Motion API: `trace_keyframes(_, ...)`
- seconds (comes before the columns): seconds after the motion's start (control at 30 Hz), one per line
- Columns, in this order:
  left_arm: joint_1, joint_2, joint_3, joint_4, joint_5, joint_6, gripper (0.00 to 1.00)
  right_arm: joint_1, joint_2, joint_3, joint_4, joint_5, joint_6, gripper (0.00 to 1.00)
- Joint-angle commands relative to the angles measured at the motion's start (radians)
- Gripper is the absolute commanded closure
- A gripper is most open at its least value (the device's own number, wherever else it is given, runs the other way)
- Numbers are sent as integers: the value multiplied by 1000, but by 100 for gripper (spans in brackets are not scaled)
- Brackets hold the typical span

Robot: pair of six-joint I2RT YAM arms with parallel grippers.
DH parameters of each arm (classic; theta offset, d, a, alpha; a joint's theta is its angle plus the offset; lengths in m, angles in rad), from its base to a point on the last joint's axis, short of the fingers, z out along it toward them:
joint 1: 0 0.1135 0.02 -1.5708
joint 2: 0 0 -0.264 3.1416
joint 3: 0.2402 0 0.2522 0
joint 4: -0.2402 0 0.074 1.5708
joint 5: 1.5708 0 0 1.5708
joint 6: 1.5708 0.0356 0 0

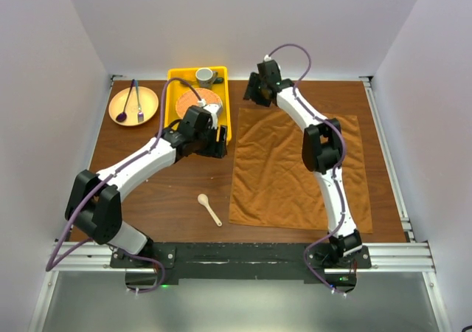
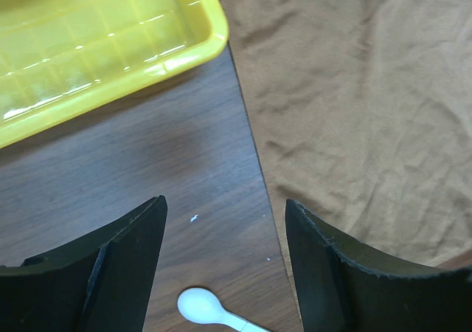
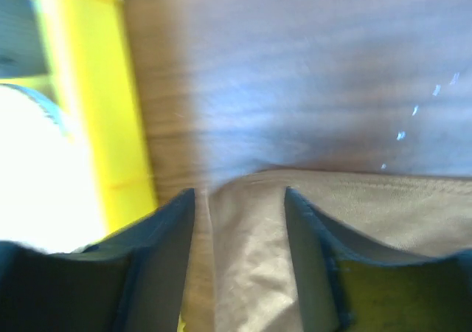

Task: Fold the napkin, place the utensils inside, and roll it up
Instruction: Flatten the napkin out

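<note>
The rust-brown napkin (image 1: 295,170) lies spread flat on the right half of the table, lightly wrinkled (image 2: 354,88). My right gripper (image 1: 255,96) is at its far left corner. In the right wrist view its jaws (image 3: 240,193) stand apart over that corner (image 3: 251,258), which lies loose between them. The cream spoon (image 1: 209,209) rests on bare wood left of the napkin, near the front. My left gripper (image 1: 214,142) hovers open and empty between the tray and the napkin's left edge, and its view shows the spoon's bowl (image 2: 203,305) low between its fingers (image 2: 225,201).
A yellow tray (image 1: 225,103) at the back holds a grey cup (image 1: 205,76) and a round orange woven mat (image 1: 199,105). A yellow plate (image 1: 133,105) at the far left carries a purple spoon and a dark fork. White walls enclose the table.
</note>
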Motion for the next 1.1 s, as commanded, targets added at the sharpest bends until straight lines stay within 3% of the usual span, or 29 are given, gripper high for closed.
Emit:
trace_keyframes(0.0,-7,-45,-26,126,75,-7,30,-51,-145,32,-176,31,-67,36)
trace_keyframes(0.2,-93,30,6,195,96,25,31,-232,-412,-333,-290,168,-84,35)
trace_keyframes(0.37,-165,124,63,213,96,44,33,-365,-498,-448,-373,316,-124,38)
trace_keyframes(0.5,-186,217,87,249,102,33,34,-453,-517,-557,-343,329,-156,46)
trace_keyframes(0.77,-203,391,219,178,-23,-2,37,-481,-459,-574,-304,363,-164,50)
trace_keyframes(1.07,-209,478,279,135,-105,-13,37,-481,-408,-642,-221,312,-182,49)
